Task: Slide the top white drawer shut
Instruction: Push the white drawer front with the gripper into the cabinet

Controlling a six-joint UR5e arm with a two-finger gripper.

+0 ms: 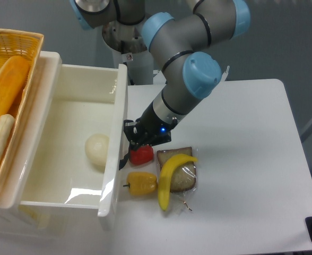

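Observation:
The top white drawer (66,122) is a deep glossy tub pulled out toward the right, with a pale round object (96,149) lying inside. Its front panel (116,143) faces the table, and the black handle is mostly hidden behind my gripper. My gripper (132,135) presses against that front panel near its middle. The fingers are dark and bunched at the panel, and I cannot tell whether they are open or shut.
A yellow wicker basket (13,53) with food sits on top at the left. On the table by the drawer front lie a red pepper (141,155), a yellow pepper (141,183), a banana (172,175) and wrapped bread (182,178).

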